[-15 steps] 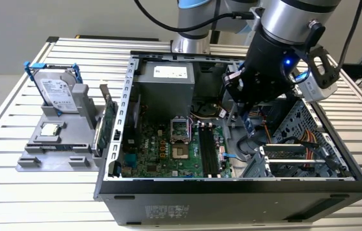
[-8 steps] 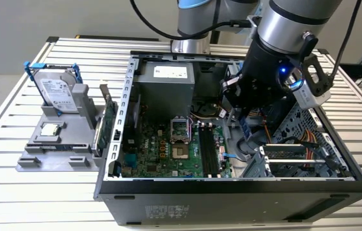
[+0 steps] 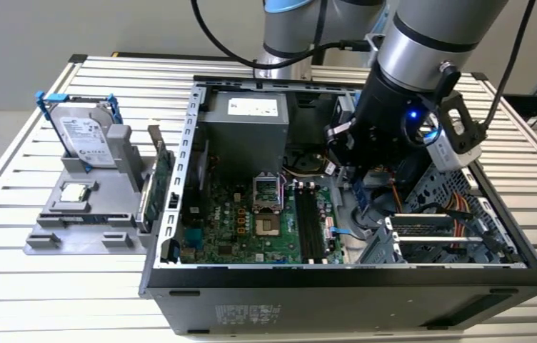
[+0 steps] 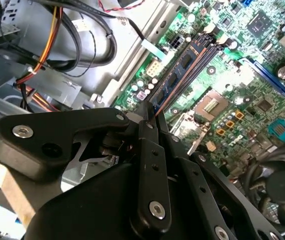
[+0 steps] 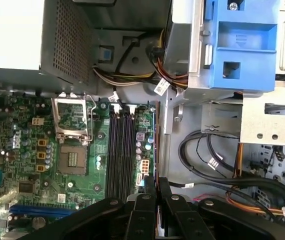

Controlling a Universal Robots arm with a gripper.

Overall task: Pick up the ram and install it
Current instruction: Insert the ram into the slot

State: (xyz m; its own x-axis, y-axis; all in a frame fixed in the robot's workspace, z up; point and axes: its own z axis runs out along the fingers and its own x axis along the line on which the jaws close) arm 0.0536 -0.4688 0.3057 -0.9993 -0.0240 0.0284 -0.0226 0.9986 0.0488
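The ram (image 3: 146, 204) is a thin strip held in my gripper's fingers, inside the computer case. My gripper (image 5: 157, 182) hangs inside the case, holding the ram. It hovers near the motherboard's edge, beside the black memory slots (image 5: 120, 150). In both wrist views its black fingers (image 4: 147, 130) are closed on the ram. The slots (image 4: 182, 70) lie just past the fingertips.
A taller green card (image 3: 163, 186), a hard drive (image 3: 83, 139) and a small silver chip (image 3: 75, 191) sit in the grey holder outside the computer case. Inside the case are the power supply (image 3: 245, 125), the open processor socket (image 5: 72, 122), a blue drive bracket (image 5: 240, 42) and cable bundles (image 5: 217, 165).
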